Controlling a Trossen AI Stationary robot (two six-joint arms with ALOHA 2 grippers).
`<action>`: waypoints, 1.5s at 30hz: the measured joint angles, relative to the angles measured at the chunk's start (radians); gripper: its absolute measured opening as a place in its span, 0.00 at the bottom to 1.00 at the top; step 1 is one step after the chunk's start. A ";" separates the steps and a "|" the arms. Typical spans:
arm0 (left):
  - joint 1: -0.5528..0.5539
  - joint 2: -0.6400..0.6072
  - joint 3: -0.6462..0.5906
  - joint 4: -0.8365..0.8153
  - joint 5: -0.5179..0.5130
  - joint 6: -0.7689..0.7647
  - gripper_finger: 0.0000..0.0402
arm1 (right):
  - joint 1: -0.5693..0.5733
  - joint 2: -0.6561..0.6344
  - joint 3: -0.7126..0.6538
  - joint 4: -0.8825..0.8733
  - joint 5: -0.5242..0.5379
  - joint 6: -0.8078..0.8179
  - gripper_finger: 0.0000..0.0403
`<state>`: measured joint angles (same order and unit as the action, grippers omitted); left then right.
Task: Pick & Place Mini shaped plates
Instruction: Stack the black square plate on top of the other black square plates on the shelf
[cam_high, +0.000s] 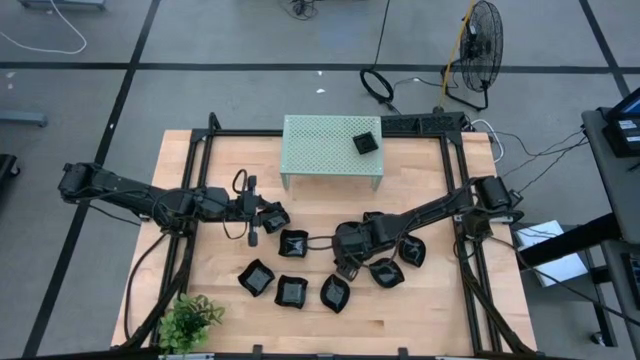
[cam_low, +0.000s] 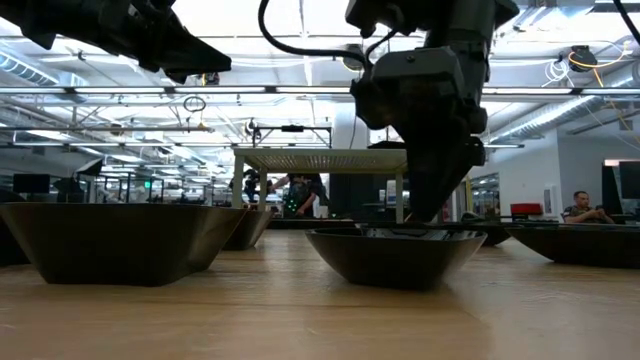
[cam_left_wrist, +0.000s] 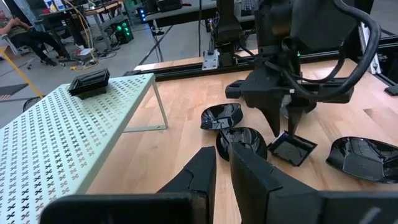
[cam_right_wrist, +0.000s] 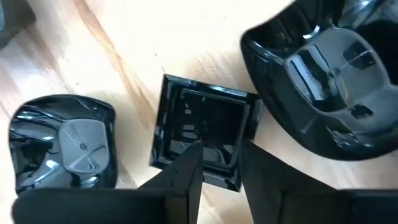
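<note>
A pale green perforated metal stand (cam_high: 330, 145) was set at the far middle of a light wooden table (cam_high: 420, 320), its top raised on thin legs. A small green potted plant (cam_high: 190, 318) was placed at the table's near left corner. A black metal frame (cam_high: 455, 190) was run along the table's edges. Beyond the far edge, on the grey floor, a round black floor fan (cam_high: 478, 50) was stood on its base, and a coil of black cable (cam_high: 378, 82) was laid beside it. In the low view, a seated person (cam_low: 582, 208) was seen far off at the right of the room, under rows of ceiling lights (cam_low: 300, 92).
</note>
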<state>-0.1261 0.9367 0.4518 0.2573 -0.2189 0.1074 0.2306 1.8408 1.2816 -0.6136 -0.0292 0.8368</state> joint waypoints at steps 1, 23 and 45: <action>0.000 0.000 0.000 0.000 0.000 0.000 0.13 | 0.000 -0.001 0.000 -0.001 0.000 0.000 0.24; 0.000 0.000 0.000 -0.004 0.000 0.000 0.13 | -0.010 -0.002 -0.117 0.152 -0.051 0.035 0.23; 0.000 0.000 0.000 -0.004 0.000 0.000 0.13 | -0.018 -0.048 -0.117 0.164 -0.044 -0.037 0.00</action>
<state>-0.1257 0.9366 0.4515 0.2531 -0.2188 0.1074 0.2131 1.7928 1.1641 -0.4494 -0.0730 0.7995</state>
